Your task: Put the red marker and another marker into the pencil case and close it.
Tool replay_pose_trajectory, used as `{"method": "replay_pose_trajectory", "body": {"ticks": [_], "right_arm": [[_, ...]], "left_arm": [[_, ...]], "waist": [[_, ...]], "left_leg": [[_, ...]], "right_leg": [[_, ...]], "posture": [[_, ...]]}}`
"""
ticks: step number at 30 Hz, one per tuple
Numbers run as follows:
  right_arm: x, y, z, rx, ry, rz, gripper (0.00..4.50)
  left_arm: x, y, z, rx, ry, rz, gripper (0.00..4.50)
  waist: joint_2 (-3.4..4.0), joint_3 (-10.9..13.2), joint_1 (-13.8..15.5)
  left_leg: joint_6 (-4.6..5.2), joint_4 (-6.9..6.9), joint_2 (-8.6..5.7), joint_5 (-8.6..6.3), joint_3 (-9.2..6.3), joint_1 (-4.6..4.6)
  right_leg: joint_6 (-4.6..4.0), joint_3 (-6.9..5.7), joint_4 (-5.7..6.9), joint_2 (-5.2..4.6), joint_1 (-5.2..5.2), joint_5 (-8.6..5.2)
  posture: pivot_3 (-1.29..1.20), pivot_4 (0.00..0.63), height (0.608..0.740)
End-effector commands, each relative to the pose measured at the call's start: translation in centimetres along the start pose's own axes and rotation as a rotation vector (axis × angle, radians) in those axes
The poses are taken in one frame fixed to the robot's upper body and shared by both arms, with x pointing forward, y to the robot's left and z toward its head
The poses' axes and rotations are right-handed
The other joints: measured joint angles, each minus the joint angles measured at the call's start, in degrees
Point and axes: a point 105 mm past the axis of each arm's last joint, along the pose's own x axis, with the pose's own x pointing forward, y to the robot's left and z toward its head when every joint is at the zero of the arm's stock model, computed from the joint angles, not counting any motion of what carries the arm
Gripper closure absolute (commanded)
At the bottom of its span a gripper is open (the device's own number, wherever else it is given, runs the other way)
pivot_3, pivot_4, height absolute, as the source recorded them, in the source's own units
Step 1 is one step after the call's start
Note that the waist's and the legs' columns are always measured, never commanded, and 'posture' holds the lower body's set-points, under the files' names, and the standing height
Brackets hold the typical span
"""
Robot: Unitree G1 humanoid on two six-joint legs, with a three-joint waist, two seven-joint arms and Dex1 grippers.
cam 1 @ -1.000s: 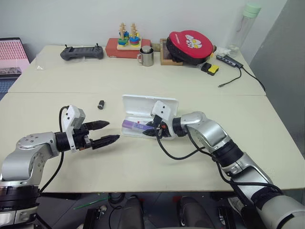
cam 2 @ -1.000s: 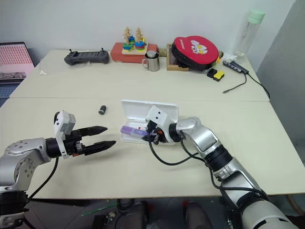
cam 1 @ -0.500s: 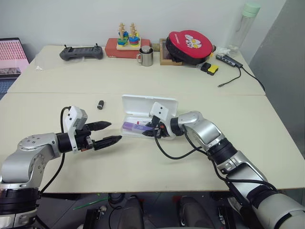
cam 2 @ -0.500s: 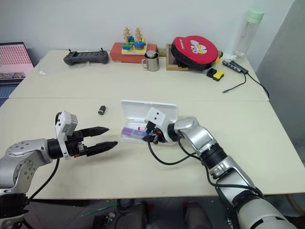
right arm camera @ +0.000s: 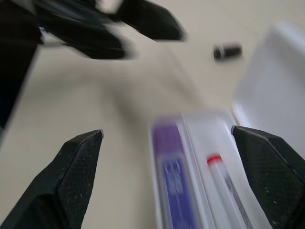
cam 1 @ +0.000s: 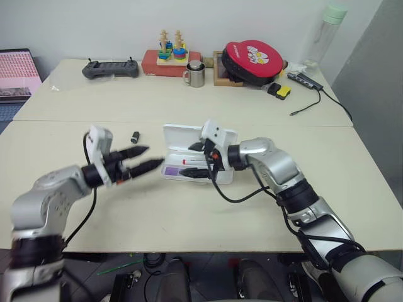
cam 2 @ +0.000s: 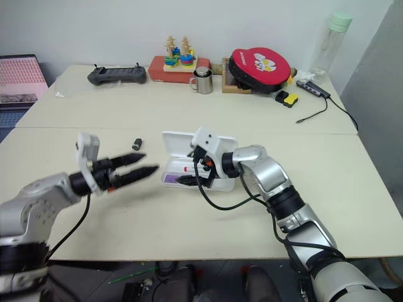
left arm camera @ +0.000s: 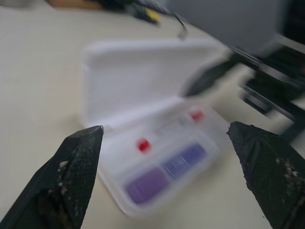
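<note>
- Pencil case (cam 1: 221, 137): white hinged plastic box, lid raised, lying open at the table's (cam 1: 352, 157) centre. Judged light, rigid and smooth, so it may slide when pushed; the lid's free upper edge seems the best place to press it down, with the tray steadied.
- Red marker (right arm camera: 228, 183): lies in the tray's rear channel, lengthwise, released. Slim, stiff, likely to roll.
- Purple marker (right arm camera: 172, 177): lies in the front channel, just beside the red one, parallel. Flat, light, unlikely to roll.
- Right gripper (cam 1: 200, 160): over the tray, at 3 o'clock of the markers, jaws spread wide, grasping nothing.
- Left gripper (cam 1: 143, 159): at 9 o'clock of the case, just beside it, fingers parted and empty, pointing at the tray.
- Dark grey stub (cam 1: 135, 136): on the table at 10 o'clock of the case, apart from it.
- Surroundings: at 12 o'clock, well apart, a metal mug (cam 1: 194, 74), a stacking toy (cam 1: 170, 48) and a red round case (cam 1: 253, 58).
- Judged stage: both markers stowed; the lid is not yet closed.
</note>
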Motion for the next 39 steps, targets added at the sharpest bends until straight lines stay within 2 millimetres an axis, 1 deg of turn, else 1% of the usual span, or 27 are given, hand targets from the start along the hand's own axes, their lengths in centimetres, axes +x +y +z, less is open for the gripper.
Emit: {"method": "replay_pose_trajectory", "body": {"ticks": [1,2,4,5,9,11,13,16,20,21,25,26,29,30,32,36,39], "right_arm": [[-1.7,0.6,3.8,-0.043,-0.132,-0.008,0.05],[-1.9,0.3,4.2,-0.036,-0.149,-0.034,0.05],[-2.3,-0.1,4.4,-0.054,-0.145,-0.084,0.05],[-2.6,-0.4,4.4,-0.055,-0.142,-0.113,0.05],[-3.1,-0.9,3.9,-0.053,-0.122,-0.176,0.05],[-3.3,-1.3,3.6,-0.056,-0.102,-0.204,0.05],[-3.4,-1.4,3.6,-0.055,-0.099,-0.222,0.05],[-3.4,-1.3,3.7,-0.060,-0.101,-0.220,0.05],[-3.4,-1.0,3.7,-0.048,-0.102,-0.221,0.05],[-3.4,-0.9,3.7,-0.043,-0.101,-0.222,0.05],[-3.6,-1.1,3.9,-0.047,-0.102,-0.233,0.05],[-3.6,-1.2,4.0,-0.048,-0.108,-0.235,0.00],[-3.7,-1.2,4.2,-0.048,-0.116,-0.237,0.00],[-3.7,-1.2,4.2,-0.049,-0.115,-0.236,0.00],[-3.7,-1.4,4.2,-0.049,-0.113,-0.240,0.00],[-3.9,-1.7,4.3,-0.048,-0.113,-0.248,0.00],[-3.9,-1.8,4.3,-0.049,-0.116,-0.248,0.00]], "left_arm": [[0.1,2.0,1.7,0.004,-0.064,0.126,0.00],[0.2,2.7,1.4,0.004,-0.049,0.157,0.00],[0.1,4.5,0.4,0.045,0.000,0.249,0.00],[0.3,5.6,0.0,0.042,0.023,0.309,0.00],[1.2,8.7,-1.6,0.048,0.098,0.490,0.00],[1.6,9.1,-2.1,0.024,0.112,0.505,0.00],[2.2,9.1,-2.4,0.024,0.116,0.492,0.00],[2.8,9.2,-2.9,0.024,0.140,0.492,0.00],[4.3,8.6,-4.1,0.073,0.232,0.440,0.00],[4.5,8.4,-4.2,0.087,0.245,0.428,0.00],[4.5,9.0,-4.6,0.070,0.264,0.470,0.00],[4.4,9.2,-4.7,0.066,0.264,0.483,0.29],[4.3,9.4,-4.8,0.073,0.265,0.497,0.85],[4.3,9.6,-4.7,0.070,0.256,0.507,0.98],[4.1,9.9,-4.4,0.070,0.241,0.530,1.39],[3.4,10.8,-3.8,0.068,0.219,0.589,2.25],[3.4,11.0,-3.8,0.069,0.212,0.605,2.93]], "waist": [[-0.03,0.0,0.0],[-0.03,0.0,-0.1],[-0.02,0.0,-0.3],[-0.02,0.0,-0.4],[-0.03,0.0,-0.1],[-0.03,0.0,0.1],[-0.03,0.0,0.2],[-0.03,0.0,0.3],[-0.03,0.0,0.4],[-0.03,0.0,0.4],[-0.03,0.0,0.3],[-0.03,0.0,0.3],[-0.03,0.0,0.3],[-0.03,0.0,0.3],[-0.03,0.0,0.3],[-0.03,0.0,0.3],[-0.03,0.0,0.3]], "left_leg": [[0.00,0.00,0.00,0.00,0.00,0.01],[0.00,0.00,-0.01,0.00,0.02,0.03],[0.00,-0.04,0.00,0.00,0.03,0.04],[0.00,-0.08,0.00,0.00,0.03,0.05],[0.00,-0.06,-0.01,0.00,0.02,0.03],[0.00,-0.04,-0.03,0.00,0.03,0.00],[0.00,-0.04,-0.05,0.00,0.03,-0.03],[-0.01,-0.06,-0.05,0.00,0.02,-0.05],[-0.01,-0.07,-0.05,0.00,0.02,-0.07],[-0.01,-0.07,-0.05,0.00,0.02,-0.07],[-0.01,-0.06,-0.06,0.00,0.02,-0.07],[-0.01,-0.06,-0.05,0.00,0.01,-0.07],[-0.01,-0.06,-0.06,0.00,0.01,-0.06],[-0.01,-0.06,-0.06,0.00,0.01,-0.06],[-0.01,-0.06,-0.06,0.00,0.01,-0.06],[-0.01,-0.06,-0.06,0.00,0.01,-0.06],[-0.01,-0.06,-0.06,0.00,0.01,-0.06]], "right_leg": [[0.00,0.00,-0.03,0.00,0.04,0.00],[-0.01,0.01,-0.08,-0.02,0.07,0.01],[-0.07,0.01,-0.06,-0.02,0.04,0.03],[-0.24,0.01,-0.02,-0.01,0.02,0.12],[-0.26,-0.01,-0.02,0.00,-0.02,0.12],[-0.24,0.00,-0.04,-0.01,-0.01,0.13],[-0.24,0.00,-0.06,-0.03,-0.02,0.13],[-0.25,-0.02,-0.04,-0.03,-0.04,0.14],[-0.25,-0.02,-0.04,-0.03,-0.05,0.14],[-0.25,-0.03,-0.05,-0.03,-0.05,0.14],[-0.25,-0.02,-0.04,-0.03,-0.04,0.14],[-0.25,-0.03,-0.04,-0.03,-0.05,0.13],[-0.25,-0.03,-0.02,-0.03,-0.04,0.13],[-0.25,-0.02,-0.03,-0.03,-0.04,0.13],[-0.25,-0.02,-0.03,-0.03,-0.04,0.13],[-0.24,-0.02,-0.03,-0.03,-0.04,0.13],[-0.24,-0.02,-0.03,-0.03,-0.04,0.13]], "posture": [[0.00,0.150,0.740],[0.00,0.150,0.740],[0.00,0.150,0.740],[0.00,0.150,0.740],[0.00,0.150,0.740],[0.00,0.150,0.740],[0.00,0.150,0.740],[0.00,0.150,0.740],[0.00,0.150,0.740],[0.00,0.150,0.740],[0.00,0.150,0.740],[0.00,0.150,0.740],[0.00,0.150,0.740],[0.00,0.150,0.740],[0.00,0.150,0.740],[0.00,0.150,0.740],[0.00,0.150,0.740]]}}
